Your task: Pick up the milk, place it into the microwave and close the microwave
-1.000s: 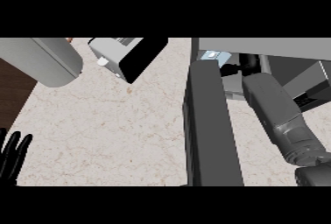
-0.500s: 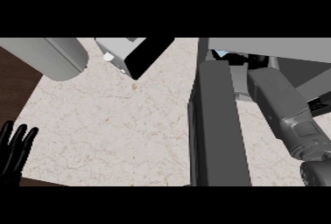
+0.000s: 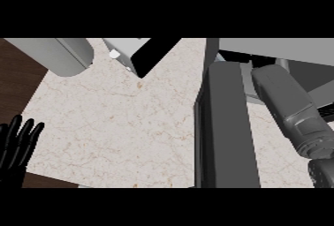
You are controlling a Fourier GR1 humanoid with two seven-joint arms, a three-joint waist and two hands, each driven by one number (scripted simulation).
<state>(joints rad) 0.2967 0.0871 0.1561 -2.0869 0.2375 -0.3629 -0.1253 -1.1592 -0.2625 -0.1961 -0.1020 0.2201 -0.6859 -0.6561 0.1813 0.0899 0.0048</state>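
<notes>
At the near left edge 1 black left hand (image 3: 16, 148) rests, fingers straight and released, beside the pale speckled stone counter (image 3: 117, 128). 1 grey right forearm (image 3: 294, 112) reaches far past 1 dark grey microwave door (image 3: 225, 132); its hand's state cannot be told. Milk unseen.

You see the left hand (image 3: 16, 148) resting open at the lower left edge, fingers up. The right forearm (image 3: 294, 112) reaches beside the microwave door (image 3: 225, 132) (its hand is hidden).

Right hand (image 3: 322, 173) out of sight at the forearm's far end, milk hidden.
</notes>
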